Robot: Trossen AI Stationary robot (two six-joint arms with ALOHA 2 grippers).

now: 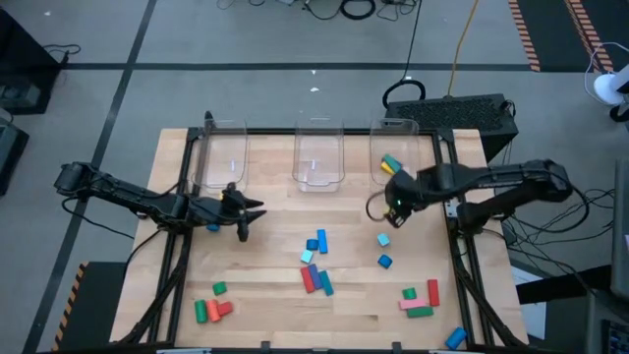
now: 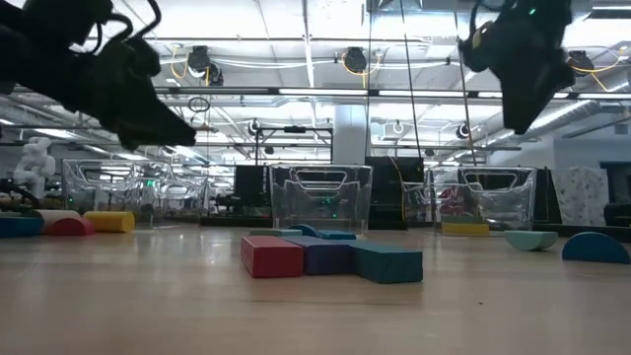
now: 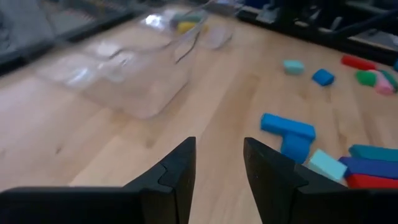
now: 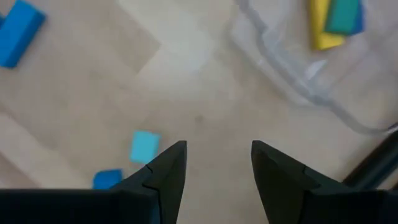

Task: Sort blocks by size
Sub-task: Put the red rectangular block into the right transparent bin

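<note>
Both grippers hang empty with fingers parted above the table (image 1: 256, 295): the right gripper (image 1: 398, 211) beside the right bin (image 1: 393, 133), probably after a drop, the left gripper (image 1: 244, 211) below the left bin (image 1: 224, 157). Yellow and teal blocks (image 4: 334, 22) lie in the right bin. Most blocks (image 1: 316, 270) lie scattered nearer the front, unsorted.

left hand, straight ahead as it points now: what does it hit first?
Probably nothing soon. The left hand is open and empty, with bare table ahead between its fingers. The clear bin lies to one side, the blue blocks to the other. Depth unclear.
</note>
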